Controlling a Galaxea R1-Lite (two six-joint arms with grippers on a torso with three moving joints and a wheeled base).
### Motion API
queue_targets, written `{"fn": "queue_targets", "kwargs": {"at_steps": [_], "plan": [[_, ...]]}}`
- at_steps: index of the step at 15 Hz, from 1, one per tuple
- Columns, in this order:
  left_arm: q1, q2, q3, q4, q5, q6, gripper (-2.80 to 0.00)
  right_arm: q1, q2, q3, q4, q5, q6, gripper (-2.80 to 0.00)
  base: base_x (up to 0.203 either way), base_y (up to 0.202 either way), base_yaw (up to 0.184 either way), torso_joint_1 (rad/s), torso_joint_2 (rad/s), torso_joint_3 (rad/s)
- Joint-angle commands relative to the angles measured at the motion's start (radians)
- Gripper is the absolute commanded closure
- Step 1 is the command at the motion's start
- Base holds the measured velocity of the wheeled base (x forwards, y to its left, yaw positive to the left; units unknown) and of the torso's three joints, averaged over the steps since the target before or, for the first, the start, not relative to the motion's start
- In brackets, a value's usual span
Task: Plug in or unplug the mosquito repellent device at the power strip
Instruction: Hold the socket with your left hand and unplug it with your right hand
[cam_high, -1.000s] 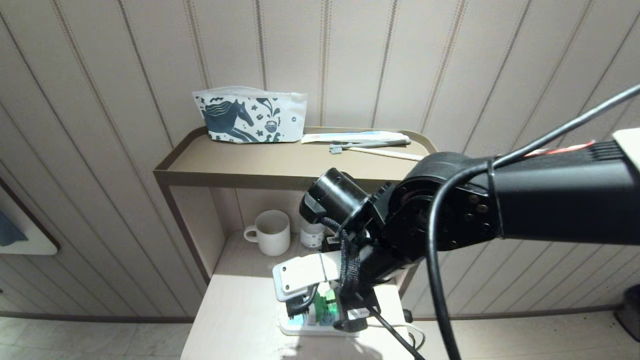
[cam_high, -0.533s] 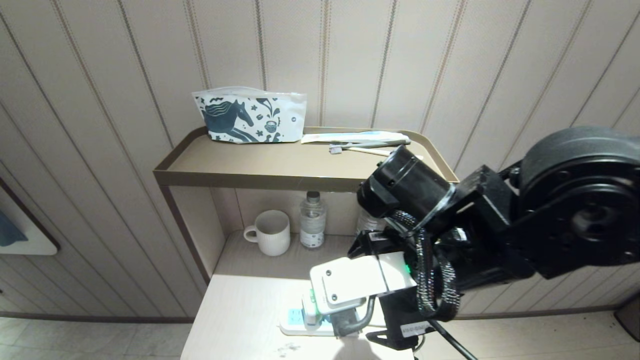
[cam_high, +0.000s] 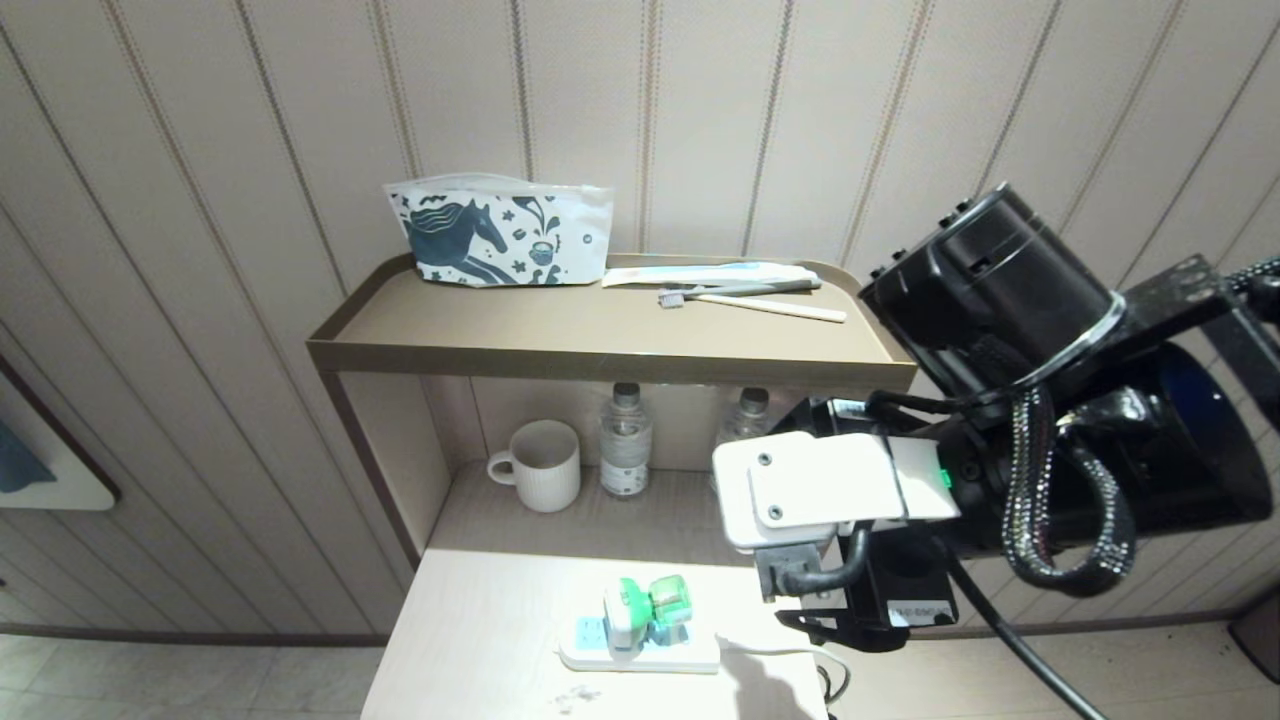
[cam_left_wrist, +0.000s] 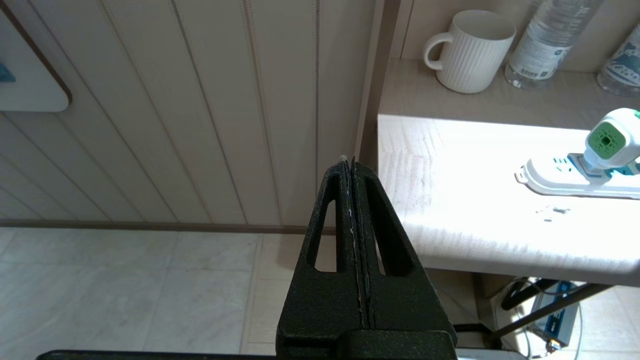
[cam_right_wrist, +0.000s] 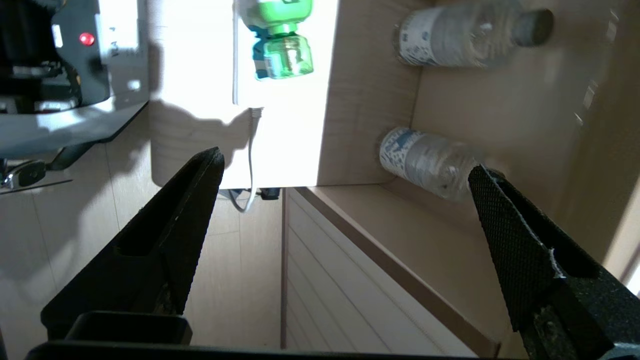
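Note:
The mosquito repellent device (cam_high: 645, 608), white cap and green bottle, sits on the white power strip (cam_high: 690, 655) near the table's front edge, apparently plugged into a socket. The left wrist view shows the device (cam_left_wrist: 607, 142) and the power strip (cam_left_wrist: 550, 177). My right arm (cam_high: 1000, 470) hangs raised to the right of the device, well clear of it. In the right wrist view the right gripper (cam_right_wrist: 345, 161) is open and empty, with the device (cam_right_wrist: 282, 50) far ahead. My left gripper (cam_left_wrist: 348, 162) is shut, parked low beside the table's left edge.
A white mug (cam_high: 540, 465) and two water bottles (cam_high: 625, 440) (cam_high: 745, 420) stand at the back under the brown shelf (cam_high: 600, 330). On the shelf lie a horse-print pouch (cam_high: 500, 235) and a toothbrush (cam_high: 740, 290). The strip's white cable (cam_right_wrist: 250, 165) runs off the table's right edge.
My right arm has pulled up and to the right, away from the device, jaws still open. The device stays on the strip and is now uncovered. The left arm has not moved.

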Motion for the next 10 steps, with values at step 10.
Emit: {"fn": "queue_targets", "kwargs": {"at_steps": [10], "plan": [[0.000, 0.000, 0.000, 0.001, 0.000, 0.001, 0.00, -0.246, -0.231, 0.029, 0.007, -0.005, 0.401, -2.80, 0.000, 0.000, 0.000, 0.000, 0.00, 0.000]]}}
